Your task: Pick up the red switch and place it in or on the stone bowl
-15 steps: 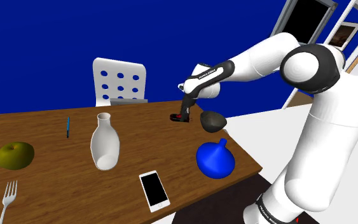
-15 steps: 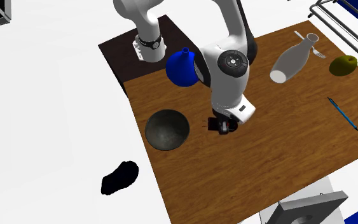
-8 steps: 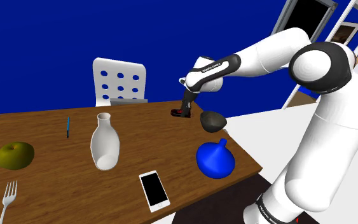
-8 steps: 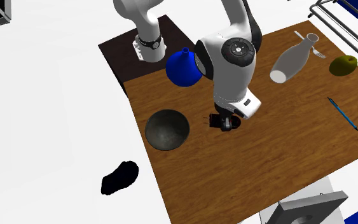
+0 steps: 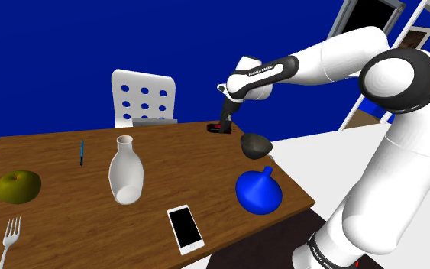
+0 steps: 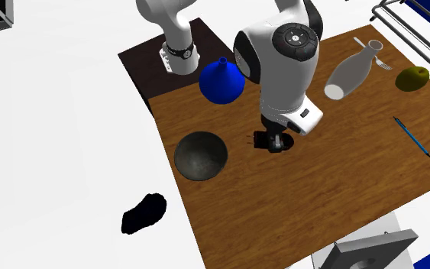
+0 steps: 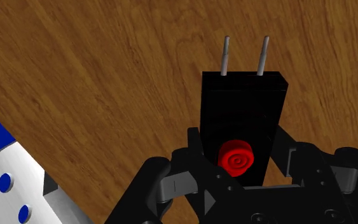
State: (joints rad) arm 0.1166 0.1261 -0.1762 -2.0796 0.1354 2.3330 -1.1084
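Second exterior view: the dark bowl [image 6: 201, 155] sits empty; at its 3 o'clock the gripper [image 6: 272, 143] pinches the red-buttoned black switch [image 7: 241, 108] over the table [image 6: 343, 183]. A blue vase [image 6: 221, 82] stands at the bowl's 1 o'clock.

Pincer [image 7: 238, 153] w/ red-button switch [image 7: 241, 108] clasped sits higher above desk [image 5: 75, 206] than 1 s ago; wrist & forearm are raised too, step by step.

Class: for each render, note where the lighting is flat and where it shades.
Wrist view: even light, the switch throws no shadow on the wooden table. Shoulder view: the white vase shows soft grey shading. Second exterior view: the floor is flat white, unshaded.
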